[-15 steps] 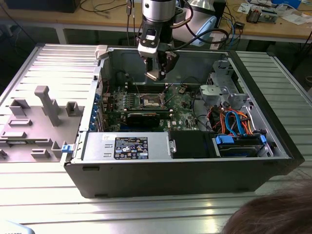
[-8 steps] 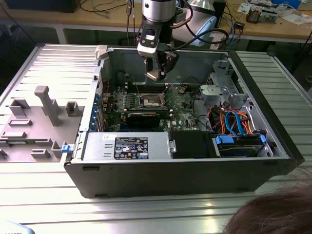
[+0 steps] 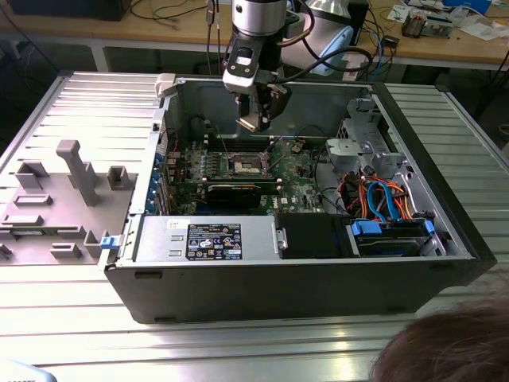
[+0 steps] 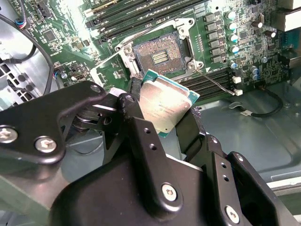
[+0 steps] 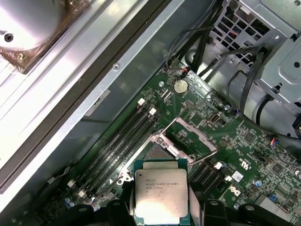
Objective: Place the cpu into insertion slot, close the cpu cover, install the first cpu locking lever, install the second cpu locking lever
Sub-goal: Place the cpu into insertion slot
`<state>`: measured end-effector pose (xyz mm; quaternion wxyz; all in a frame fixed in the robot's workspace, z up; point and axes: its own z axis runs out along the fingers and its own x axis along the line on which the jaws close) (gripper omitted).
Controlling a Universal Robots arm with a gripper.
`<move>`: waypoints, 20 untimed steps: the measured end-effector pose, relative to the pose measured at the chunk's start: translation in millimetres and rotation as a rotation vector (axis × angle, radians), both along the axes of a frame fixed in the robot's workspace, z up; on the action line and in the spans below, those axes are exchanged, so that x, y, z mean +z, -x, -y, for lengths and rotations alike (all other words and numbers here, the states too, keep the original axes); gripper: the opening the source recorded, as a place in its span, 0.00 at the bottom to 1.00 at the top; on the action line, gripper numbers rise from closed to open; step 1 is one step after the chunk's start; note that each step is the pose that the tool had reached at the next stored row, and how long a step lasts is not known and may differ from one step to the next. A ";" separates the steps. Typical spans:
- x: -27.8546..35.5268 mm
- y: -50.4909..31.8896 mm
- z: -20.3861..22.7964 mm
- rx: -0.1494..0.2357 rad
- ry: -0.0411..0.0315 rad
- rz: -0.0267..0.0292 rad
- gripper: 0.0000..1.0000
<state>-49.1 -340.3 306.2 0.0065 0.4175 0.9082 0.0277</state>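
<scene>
Exterior view: high up, tilted down on the whole open computer case [image 3: 278, 294], mid distance. Both wrist views: close above the motherboard [image 5: 254, 155], looking down past the cpu [image 5: 161, 195]; they share the empty socket [image 4: 160, 54] and memory slots [image 5: 122, 136] beside it.

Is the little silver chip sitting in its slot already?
No, the gripper holds the cpu above the bare insertion slot.

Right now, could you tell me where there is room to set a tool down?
Bare: the slatted table along the near wall of the computer case in the exterior view, and the slats beyond the grey fixture. Crowded: inside the case, with cables and the gripper holding the cpu above the socket.
</scene>
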 end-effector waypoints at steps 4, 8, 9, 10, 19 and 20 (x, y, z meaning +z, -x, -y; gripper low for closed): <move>0.0 0.0 0.0 -0.013 -0.0001 0.0000 0.55; 0.0 0.0 0.0 -0.030 -0.0001 0.0000 0.55; 0.0 0.0 0.0 -0.039 -0.0001 0.0000 0.55; 0.0 0.0 0.0 -0.045 0.0000 0.0000 0.55; -0.1 0.0 0.0 -0.094 -0.0001 0.0000 0.55; -0.2 0.0 0.0 -0.099 -0.0001 0.0000 0.55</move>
